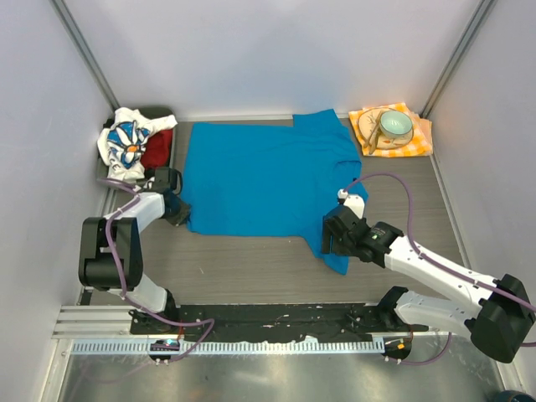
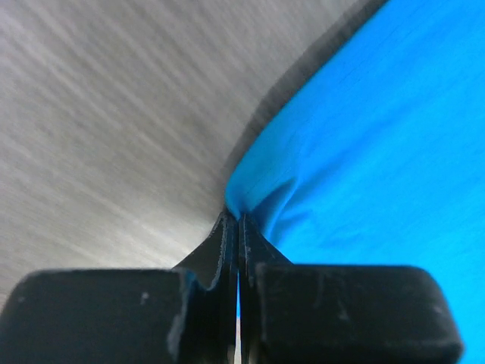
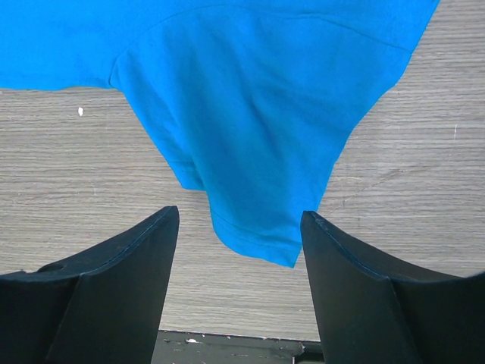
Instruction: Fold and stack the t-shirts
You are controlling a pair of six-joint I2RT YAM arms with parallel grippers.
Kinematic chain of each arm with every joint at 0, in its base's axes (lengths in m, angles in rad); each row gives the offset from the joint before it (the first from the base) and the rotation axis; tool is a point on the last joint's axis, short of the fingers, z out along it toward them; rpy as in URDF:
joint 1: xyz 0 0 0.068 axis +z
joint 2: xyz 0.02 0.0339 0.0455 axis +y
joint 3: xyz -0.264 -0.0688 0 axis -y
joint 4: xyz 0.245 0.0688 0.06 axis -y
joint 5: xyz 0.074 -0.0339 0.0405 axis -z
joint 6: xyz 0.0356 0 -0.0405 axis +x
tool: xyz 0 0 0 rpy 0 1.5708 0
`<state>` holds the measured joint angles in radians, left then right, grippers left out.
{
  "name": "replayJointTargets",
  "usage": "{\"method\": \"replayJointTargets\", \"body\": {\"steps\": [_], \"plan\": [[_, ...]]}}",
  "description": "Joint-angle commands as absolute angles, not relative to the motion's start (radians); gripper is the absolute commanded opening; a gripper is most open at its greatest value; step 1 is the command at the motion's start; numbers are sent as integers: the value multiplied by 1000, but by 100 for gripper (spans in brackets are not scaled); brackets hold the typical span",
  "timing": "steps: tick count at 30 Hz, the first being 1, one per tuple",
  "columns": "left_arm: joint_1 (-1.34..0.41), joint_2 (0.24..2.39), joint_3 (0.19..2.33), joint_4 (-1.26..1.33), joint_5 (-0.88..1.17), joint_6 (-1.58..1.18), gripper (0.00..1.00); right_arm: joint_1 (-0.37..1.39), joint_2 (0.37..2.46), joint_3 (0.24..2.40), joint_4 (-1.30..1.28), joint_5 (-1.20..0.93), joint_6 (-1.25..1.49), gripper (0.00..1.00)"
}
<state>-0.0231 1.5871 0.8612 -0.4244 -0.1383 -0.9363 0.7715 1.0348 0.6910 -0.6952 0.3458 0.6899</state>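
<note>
daisy t-shirt (image 1: 124, 142): crumpled in a heap at the far left corner, lying against the red t-shirt (image 1: 159, 149), which is mostly hidden, so I cannot tell which way it lies.
left gripper (image 1: 182, 216): fingers pressed together on the near left corner of the blue t-shirt (image 1: 260, 180). Only its wrist view shows the cloth puckered at the tips.
blue t-shirt: spread flat mid-table (image 1: 251, 272), long axis left to right, hem to the left, sleeves and neck end to the right.
right gripper (image 1: 329, 240): fingers wide apart and holding nothing. Its wrist view shows the near sleeve's tip lying between them on the wood.
napkin (image 1: 416, 138): checked, at the far right corner, with a bowl (image 1: 395, 126) on it.
</note>
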Motion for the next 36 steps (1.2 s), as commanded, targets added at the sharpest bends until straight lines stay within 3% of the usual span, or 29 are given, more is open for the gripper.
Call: {"method": "replayJointTargets", "body": {"steps": [1, 12, 36], "plan": [[-37, 1475, 816, -538, -112, -937, 0, 773, 1048, 686, -669, 361, 748, 71], [-35, 1293, 807, -638, -160, -923, 0, 755, 983, 589, -692, 333, 933, 67], [-3, 1371, 804, -565, -158, -973, 0, 753, 934, 476, -790, 325, 1161, 61]]}}
